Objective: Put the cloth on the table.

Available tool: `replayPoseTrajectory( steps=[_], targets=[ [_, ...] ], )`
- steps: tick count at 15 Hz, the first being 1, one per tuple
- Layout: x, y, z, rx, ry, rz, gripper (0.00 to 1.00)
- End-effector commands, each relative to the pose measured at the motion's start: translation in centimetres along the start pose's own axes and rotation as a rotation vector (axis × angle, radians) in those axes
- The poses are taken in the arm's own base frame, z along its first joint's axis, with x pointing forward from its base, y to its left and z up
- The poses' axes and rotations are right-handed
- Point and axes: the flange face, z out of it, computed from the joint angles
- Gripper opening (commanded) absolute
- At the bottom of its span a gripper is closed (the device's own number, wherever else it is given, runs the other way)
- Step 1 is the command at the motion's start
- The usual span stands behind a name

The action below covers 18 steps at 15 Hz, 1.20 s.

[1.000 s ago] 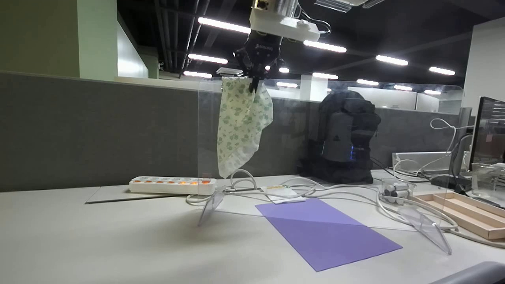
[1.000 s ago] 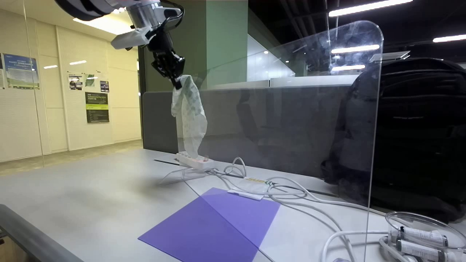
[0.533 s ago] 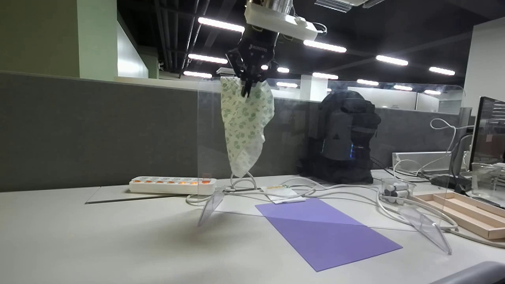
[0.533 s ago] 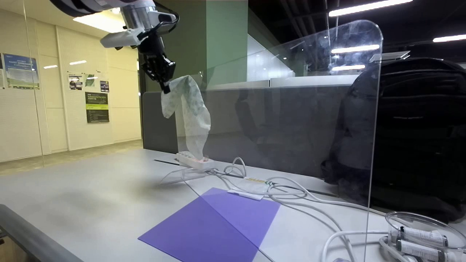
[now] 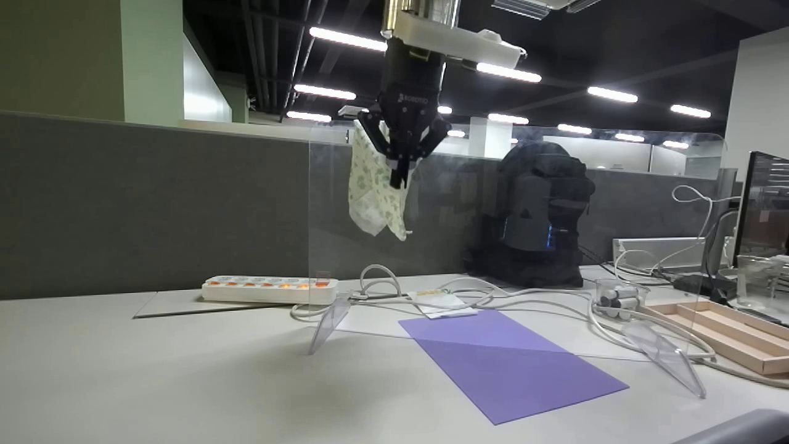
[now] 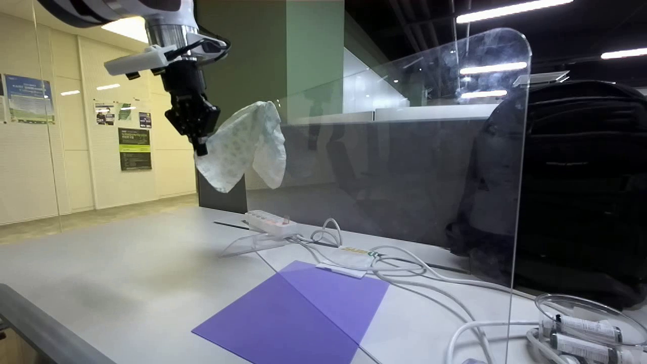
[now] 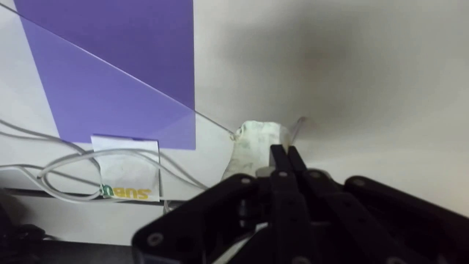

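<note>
Gripper [image 6: 201, 149] aloft, fingers [image 7: 280, 158] clamped on cloth [image 6: 230, 154]. Cloth drapes over top of clear panel [image 6: 389, 177], two o'clock from grip in an exterior view. Best bet: ease far end free slowly, then lower onto table [image 6: 136, 268].

My arm [image 6: 174, 16], seen in an exterior view, has white casing with black bands [image 6: 71, 12], then a silvery cylindrical wrist section [image 6: 164, 35]. Below this is a pale oblong block [image 6: 134, 63], with a black cable [image 6: 189, 47] beside it. My gripper [image 5: 400, 179] is matt black, marked "ROBOTIQ" in light capitals [image 5: 413, 99]; the wrist view resolves round, greyish screw heads [image 7: 155, 239] on its bars [image 7: 187, 223] and narrow fingers [image 7: 280, 157].
</note>
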Motion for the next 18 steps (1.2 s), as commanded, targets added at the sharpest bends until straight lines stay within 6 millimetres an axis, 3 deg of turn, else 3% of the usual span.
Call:
replayPoseTrajectory(
  steps=[1, 9, 18],
  targets=[
    [-2.8, 0.4, 2.2, -0.049, -0.097, -0.037, 0.00],
    [-6.1, 1.8, 7.5, -0.103, -0.263, -0.069, 0.00],
    [-5.8, 2.0, 7.6, -0.047, -0.257, -0.061, 0.02]
  ],
)
